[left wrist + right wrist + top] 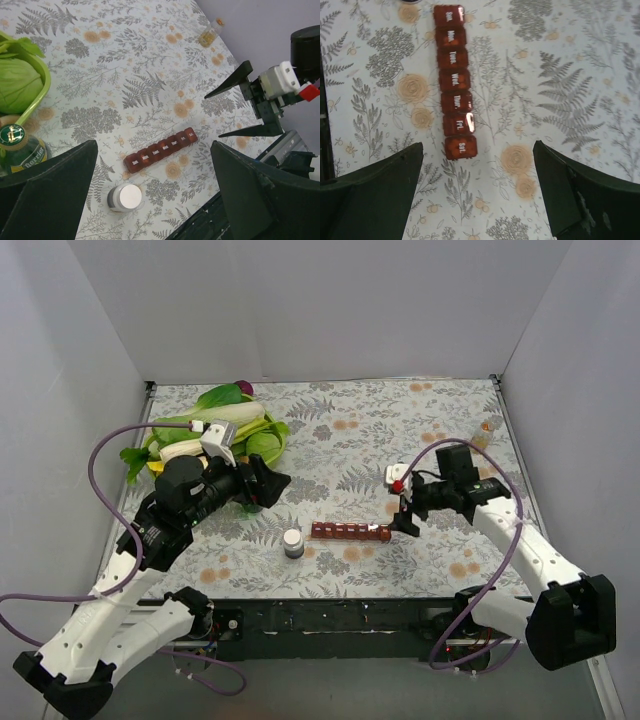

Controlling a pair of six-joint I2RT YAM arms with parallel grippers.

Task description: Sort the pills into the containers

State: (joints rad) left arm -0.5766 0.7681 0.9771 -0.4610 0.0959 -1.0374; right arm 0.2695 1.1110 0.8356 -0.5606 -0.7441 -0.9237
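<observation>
The dark red strip of day-labelled containers (350,531) lies flat on the floral cloth, lids up; it also shows in the left wrist view (161,150) and the right wrist view (455,80). My right gripper (405,520) is open and empty, hovering just off the strip's "Sat." end (478,145); its spread fingers (235,82) show in the left wrist view. My left gripper (272,483) is open and empty, held above and behind the strip (153,145). No loose pills show.
A small grey bottle with a white cap (293,542) stands by the strip's left end (125,197). A green bottle (15,142) stands near a green bowl of vegetables (275,445). A small yellowish vial (210,35) stands near the right wall.
</observation>
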